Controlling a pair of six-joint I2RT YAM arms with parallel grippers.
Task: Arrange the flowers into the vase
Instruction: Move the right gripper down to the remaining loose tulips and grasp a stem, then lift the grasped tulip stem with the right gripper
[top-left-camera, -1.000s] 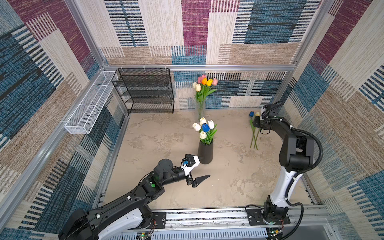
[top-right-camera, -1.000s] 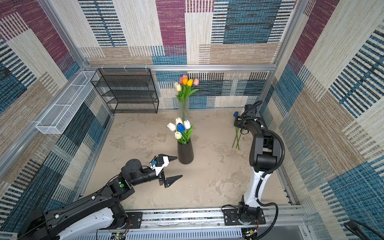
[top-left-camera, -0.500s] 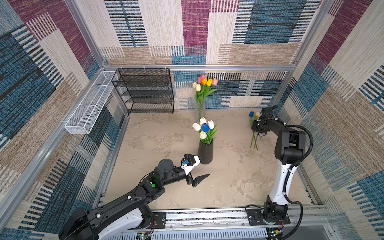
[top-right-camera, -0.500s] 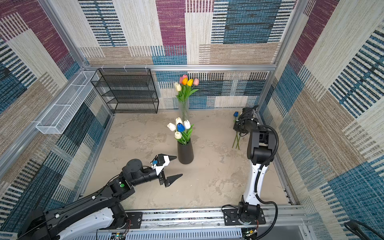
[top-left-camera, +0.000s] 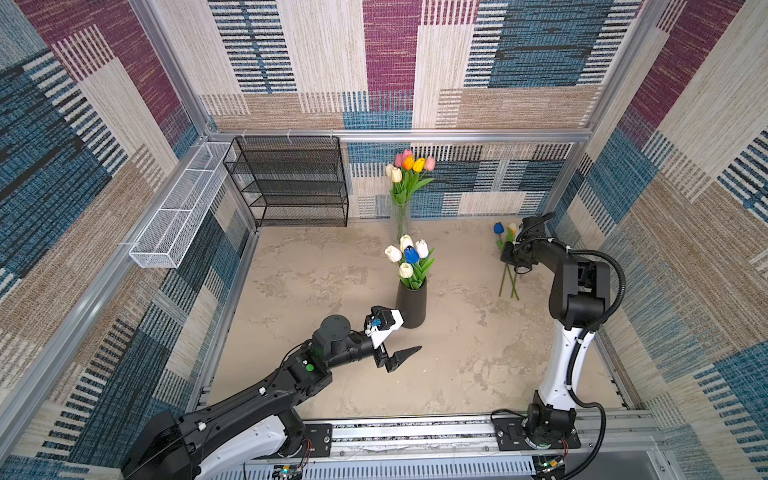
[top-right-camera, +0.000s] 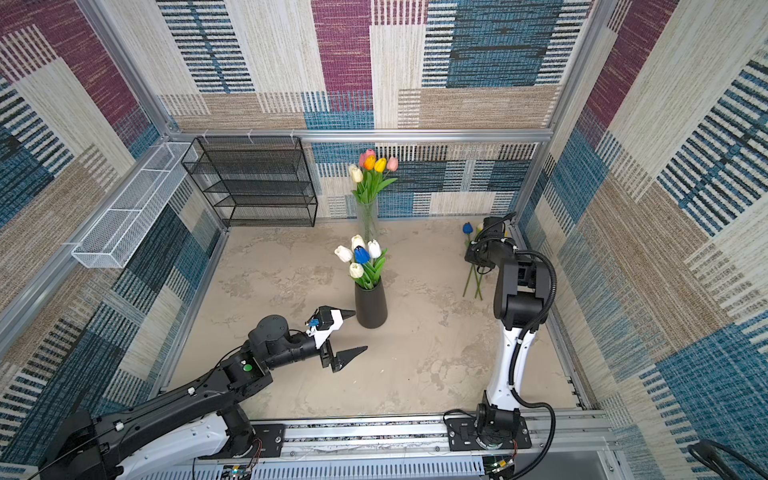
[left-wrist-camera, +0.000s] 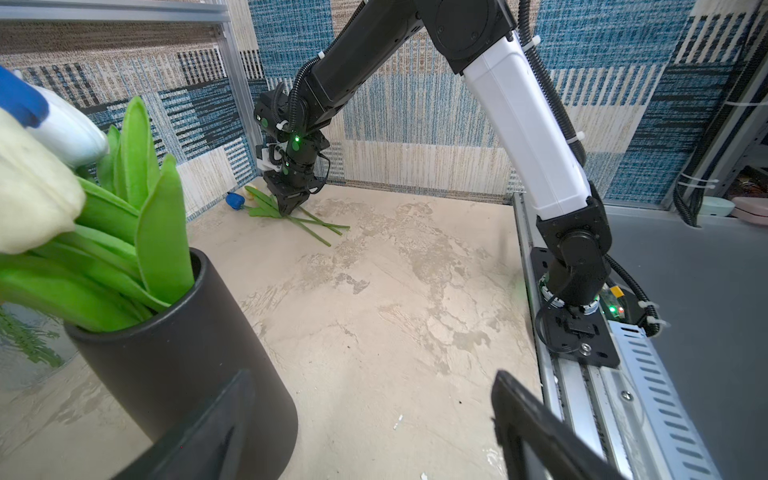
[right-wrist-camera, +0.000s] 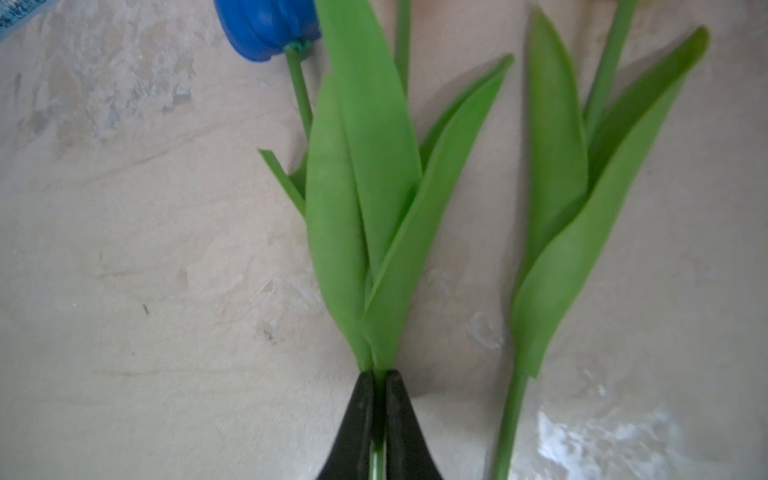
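Note:
A black vase (top-left-camera: 410, 305) (top-right-camera: 370, 307) stands mid-floor and holds white and blue flowers (top-left-camera: 409, 255). Loose flowers lie on the floor at the right, one with a blue head (top-left-camera: 498, 227) (right-wrist-camera: 266, 29). My right gripper (top-left-camera: 509, 259) (right-wrist-camera: 377, 376) is down on them, shut on a green stem just below its leaves (right-wrist-camera: 374, 208). I cannot tell which head that stem carries. Another loose stem (right-wrist-camera: 511, 415) lies beside it. My left gripper (top-left-camera: 405, 332) (left-wrist-camera: 370, 415) hangs open and holds nothing, just in front of the black vase (left-wrist-camera: 178, 365), one finger beside its wall.
A tall clear glass vase (top-left-camera: 400, 216) with pink, orange, yellow and white tulips stands at the back wall. A black wire shelf (top-left-camera: 291, 183) fills the back left corner. A white wire basket (top-left-camera: 178, 208) hangs on the left wall. The arms' rail (top-left-camera: 415, 432) runs along the front edge.
The right gripper has closed onto a stem of the loose flowers, and its arm has shifted its pose over them. The left arm has not moved.

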